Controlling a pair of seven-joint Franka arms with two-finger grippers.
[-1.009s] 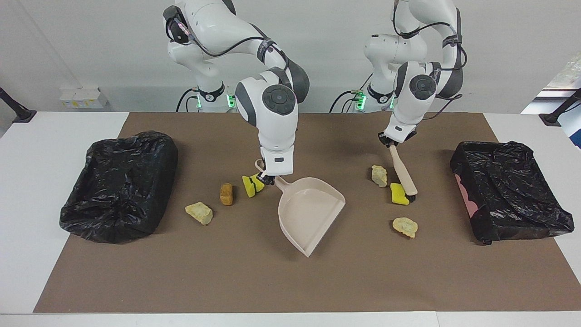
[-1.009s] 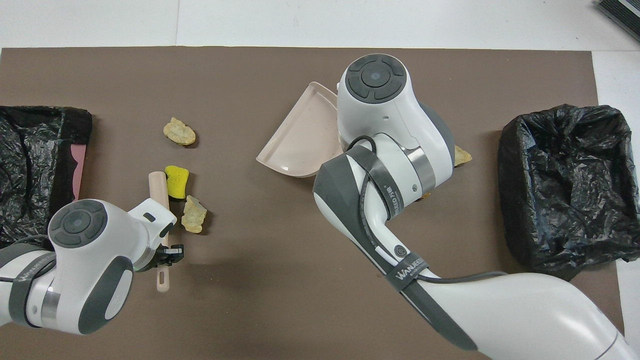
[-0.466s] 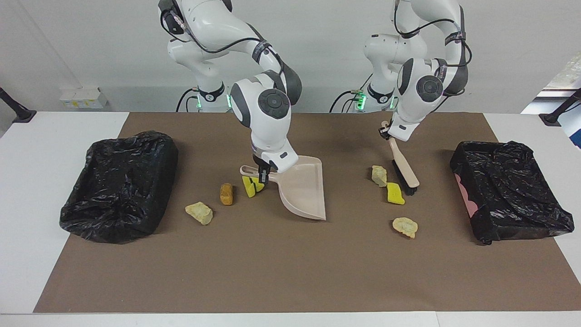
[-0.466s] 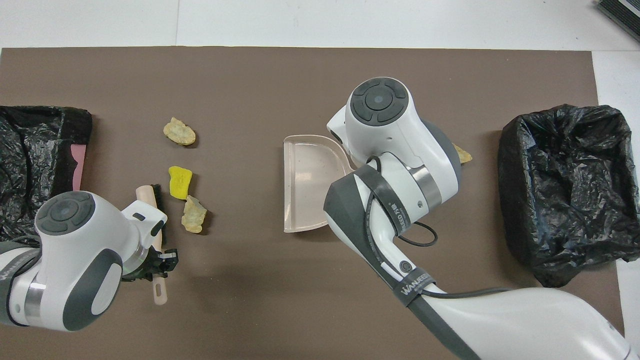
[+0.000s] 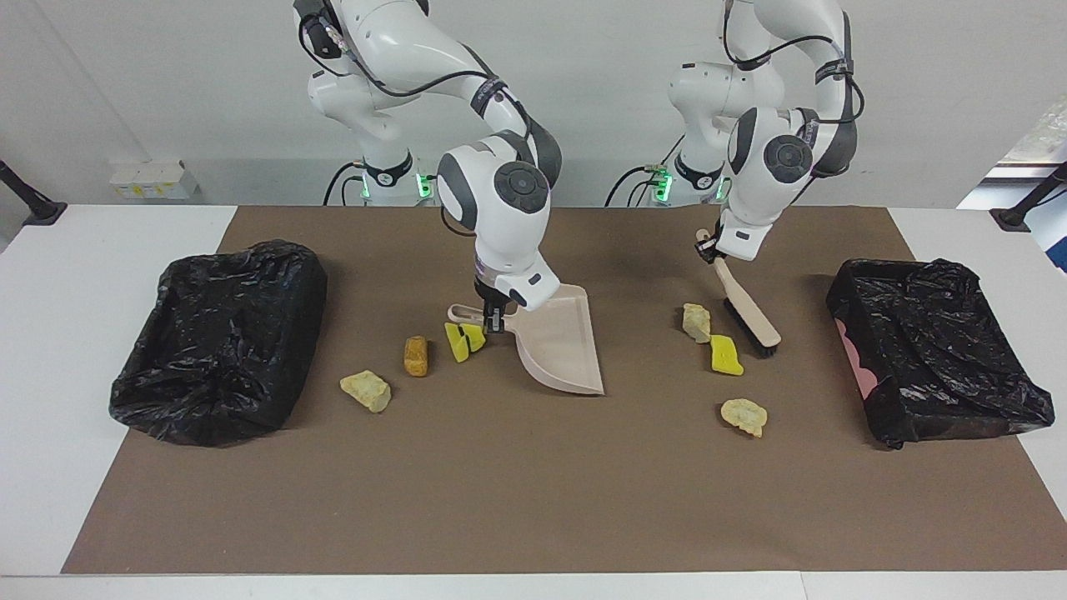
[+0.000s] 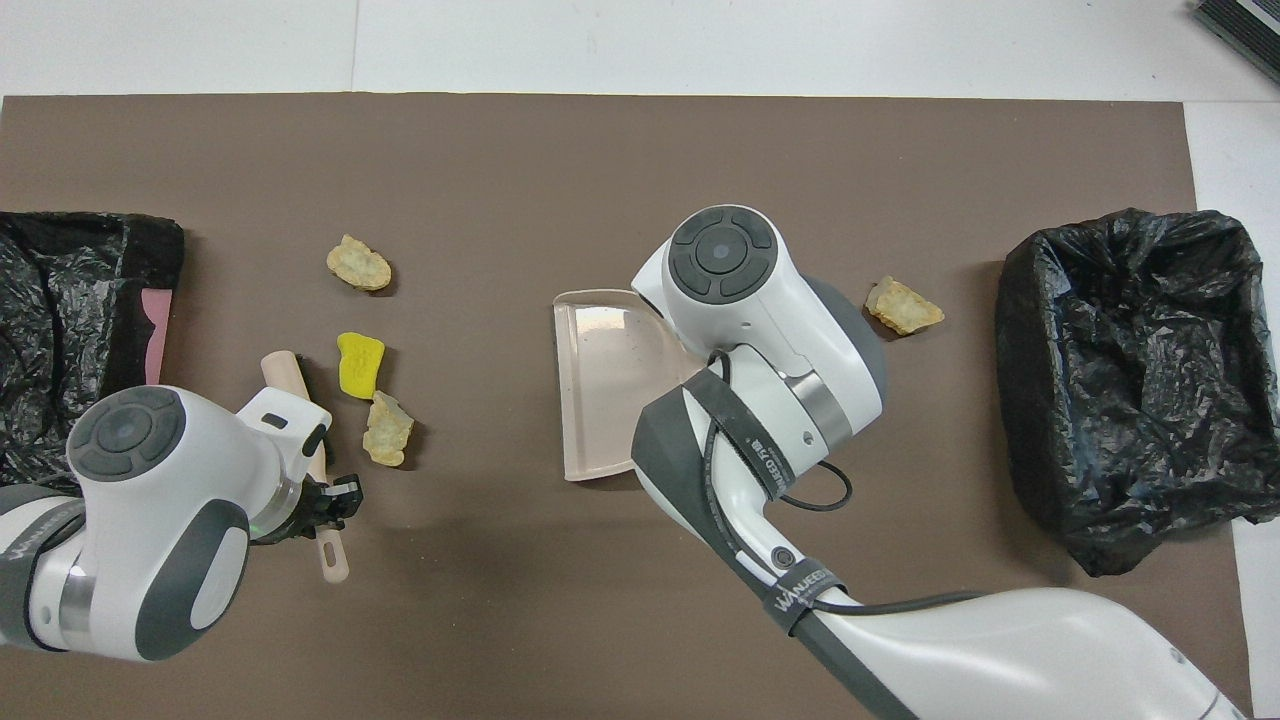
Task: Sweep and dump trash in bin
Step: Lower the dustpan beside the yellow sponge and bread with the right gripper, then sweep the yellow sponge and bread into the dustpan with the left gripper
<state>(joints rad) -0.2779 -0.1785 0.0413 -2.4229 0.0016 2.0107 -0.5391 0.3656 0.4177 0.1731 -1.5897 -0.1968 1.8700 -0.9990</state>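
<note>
My right gripper (image 5: 493, 317) is shut on the handle of the beige dustpan (image 5: 560, 340), (image 6: 605, 385), held tilted with its mouth toward the left arm's end. My left gripper (image 5: 713, 247), (image 6: 325, 500) is shut on the handle of the brush (image 5: 750, 321), (image 6: 288, 373), whose black bristles are low beside a yellow chunk (image 5: 725, 355), (image 6: 359, 362). Two pale chunks (image 5: 696, 322), (image 5: 743, 415) lie by it. Beside the dustpan handle lie a yellow chunk (image 5: 463, 340), an orange-brown chunk (image 5: 415, 356) and a pale chunk (image 5: 365, 390).
A black bag-lined bin (image 5: 221, 337), (image 6: 1135, 375) stands at the right arm's end of the brown mat (image 5: 533, 500). Another bag-lined bin (image 5: 938, 350), (image 6: 70, 320) stands at the left arm's end. White table surrounds the mat.
My right gripper has turned and tilted the dustpan so its mouth faces the left arm's end. My left gripper has turned the brush head a little away from the yellow chunk.
</note>
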